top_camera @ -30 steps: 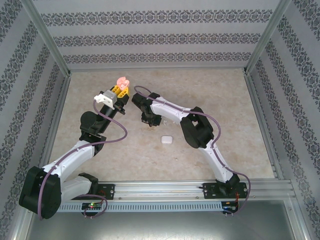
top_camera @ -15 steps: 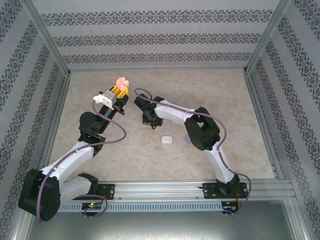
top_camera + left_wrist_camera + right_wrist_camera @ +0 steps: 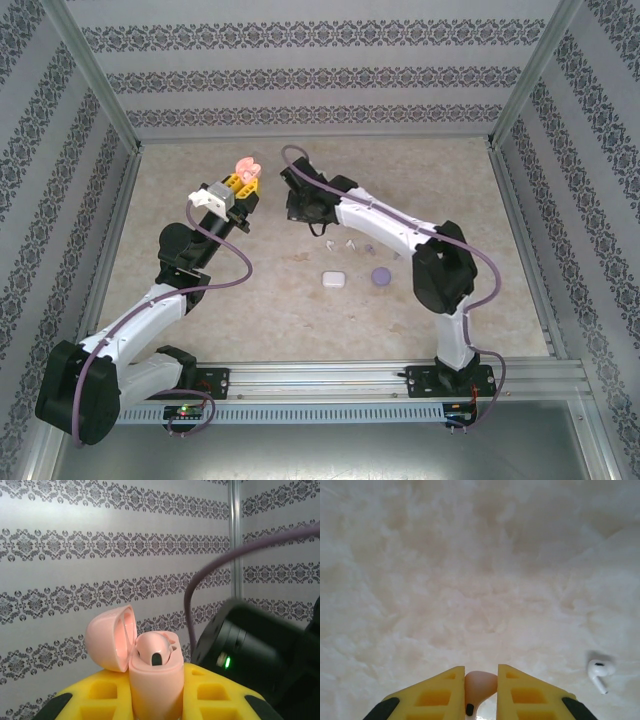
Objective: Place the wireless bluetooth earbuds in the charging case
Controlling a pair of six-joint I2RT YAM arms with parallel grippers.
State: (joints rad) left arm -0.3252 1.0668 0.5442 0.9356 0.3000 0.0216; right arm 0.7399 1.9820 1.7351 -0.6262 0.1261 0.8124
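The left tool (image 3: 156,702) was closed on the small pink plastic charging case (image 3: 156,682), holding it upright off the beige marbled desk (image 3: 480,220) with the hinged lid swung back. One pinkish stemmed earbud (image 3: 156,652) already sat in a socket. The right tool (image 3: 480,676) pinched the second pinkish earbud (image 3: 480,685) between its yellow fingers. Its rounded head showed at the tips, and the rest was hidden lower down. From above, the right tool hung just beside the case, apart from it.

The insertion looked best done slowly. The left arm should hold the case steady, and the right should bring the bud over the free socket beside the seated one, keeping clear of the open lid. The stem should line up with the socket and go straight down without a sideways push. The fingers should part only once the bud sits flush, since a tilted bud would likely jam or pop out.

A loose white earbud (image 3: 598,672) lay on the desk, with a white squarish case (image 3: 333,279) and a pale purple round case (image 3: 380,275) nearby.

No brand, label or writing could be read on anything; a small green light (image 3: 227,662) glowed on the right arm's black housing
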